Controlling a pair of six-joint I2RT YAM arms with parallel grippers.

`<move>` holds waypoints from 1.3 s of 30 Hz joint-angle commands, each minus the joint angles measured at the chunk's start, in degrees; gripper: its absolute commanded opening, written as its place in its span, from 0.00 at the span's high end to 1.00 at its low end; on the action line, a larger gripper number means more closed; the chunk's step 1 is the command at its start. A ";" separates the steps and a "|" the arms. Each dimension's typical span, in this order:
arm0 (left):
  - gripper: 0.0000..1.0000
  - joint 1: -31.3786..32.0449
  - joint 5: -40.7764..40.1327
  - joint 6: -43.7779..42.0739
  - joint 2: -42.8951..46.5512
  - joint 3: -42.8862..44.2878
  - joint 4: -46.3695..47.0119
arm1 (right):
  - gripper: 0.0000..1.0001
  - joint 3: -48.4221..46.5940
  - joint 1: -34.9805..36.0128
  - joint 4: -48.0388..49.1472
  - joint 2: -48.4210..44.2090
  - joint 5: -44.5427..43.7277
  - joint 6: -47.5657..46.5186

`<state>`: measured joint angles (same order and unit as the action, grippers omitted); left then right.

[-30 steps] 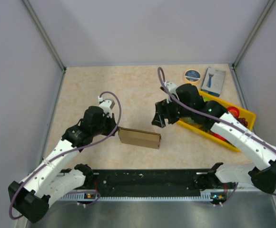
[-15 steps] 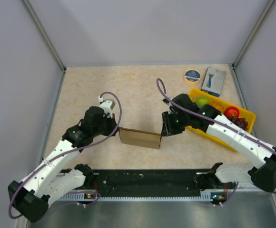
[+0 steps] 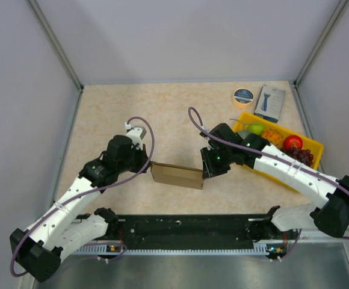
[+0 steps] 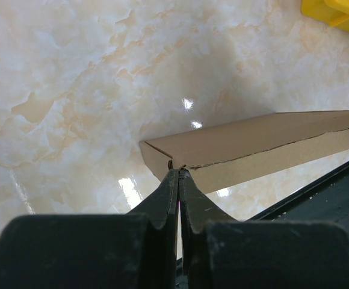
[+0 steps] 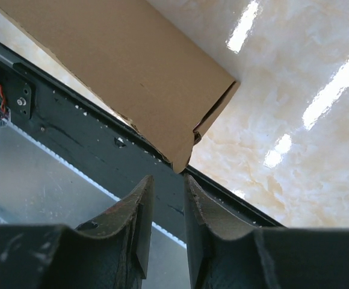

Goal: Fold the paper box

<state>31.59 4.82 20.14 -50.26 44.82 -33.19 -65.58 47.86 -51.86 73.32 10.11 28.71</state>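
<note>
Holding what, the yellow tray [image 3: 316,146] at right? (DESK)

Fruit: a green fruit [image 3: 256,128], an orange fruit [image 3: 272,136], a red fruit [image 3: 292,142], dark grapes [image 3: 302,156]; the right forearm crosses over the tray's near side; beyond it, by the back wall, a roll of tape [image 3: 243,96] sits beside a blue-and-white box [image 3: 270,102]. (PHOTOGRAPHER)

And the paper box [image 3: 176,174]; how much room around it? (DESK)

Opened out into a box shape, brown, lying on the marble-look table [image 3: 114,114] between the two arms, near the black rail [image 3: 186,229] along the front edge; open tabletop runs behind it to the back wall and off to the left; the left gripper [image 4: 177,174] reaches in low from the left, fingers pinched together on the box's left end; the right gripper [image 5: 165,180] comes from the tray side, elbow bent, fingers a narrow slot apart, the box's right corner just at the slot's mouth, nothing gripped. (PHOTOGRAPHER)
</note>
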 commanded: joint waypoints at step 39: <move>0.96 2.77 -1.12 7.19 1.57 -2.27 3.65 | 1.00 1.77 4.35 3.08 1.48 -11.42 -0.32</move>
<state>32.84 3.68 24.08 -50.00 44.34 -32.97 -64.84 50.46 -49.71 74.76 2.94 29.58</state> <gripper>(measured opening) 0.043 0.005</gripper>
